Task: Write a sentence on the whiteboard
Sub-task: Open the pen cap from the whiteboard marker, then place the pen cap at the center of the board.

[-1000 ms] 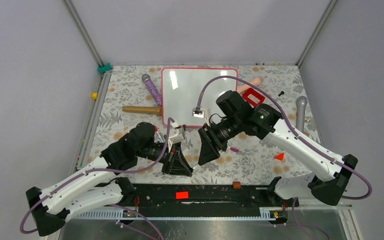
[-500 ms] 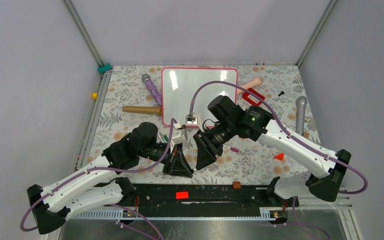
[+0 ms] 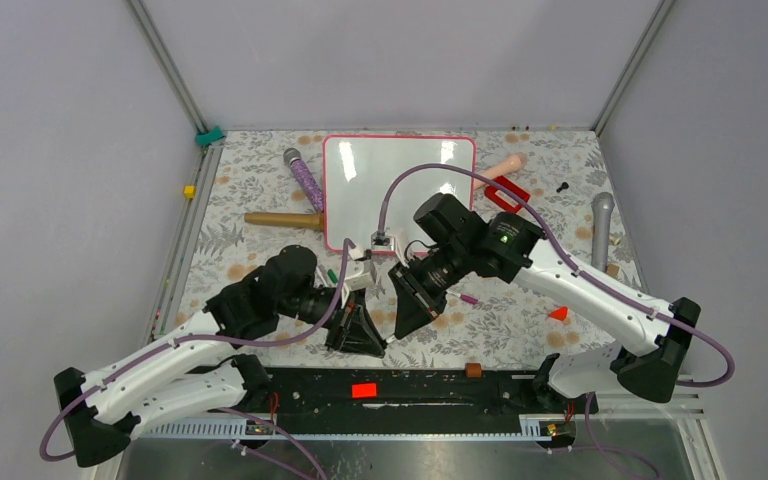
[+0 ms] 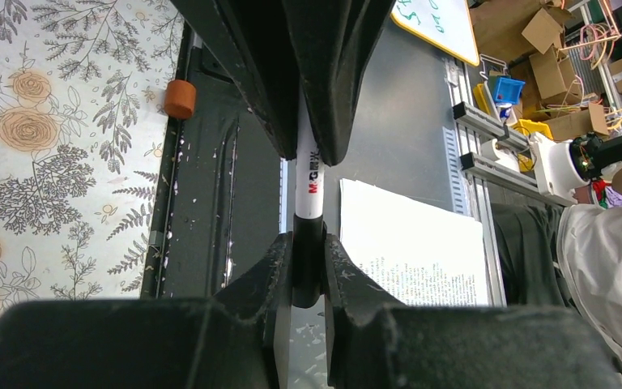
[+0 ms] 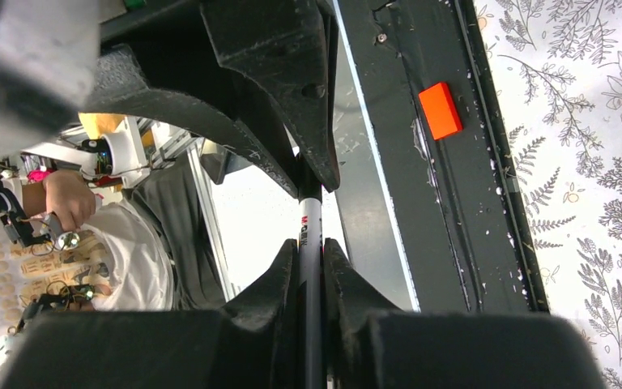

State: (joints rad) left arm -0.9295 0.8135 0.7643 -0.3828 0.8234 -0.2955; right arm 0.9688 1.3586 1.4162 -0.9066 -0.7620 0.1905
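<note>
Whiteboard (image 3: 380, 180) lies flat at the bench's (image 3: 520, 320) far side; left hand (image 4: 308, 267) and right hand (image 5: 309, 267) both clamped on one marker (image 4: 309, 174).

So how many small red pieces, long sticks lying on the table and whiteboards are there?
Small red pieces: 3: hollow red frame, red triangle, flat red rectangle
Long sticks: 4: glittery purple stick, brown wooden stick, peach stick, grey stick
Whiteboards: 1: pink-rimmed whiteboard
Total: 8

Glossy white pink-framed whiteboard (image 3: 400, 170) face open from above. Brown wooden cylinder (image 3: 282, 219), purple patterned tube (image 3: 303, 178) crowd its 9 o'clock; red frame-shaped block (image 3: 507, 192) at 3 o'clock.
</note>
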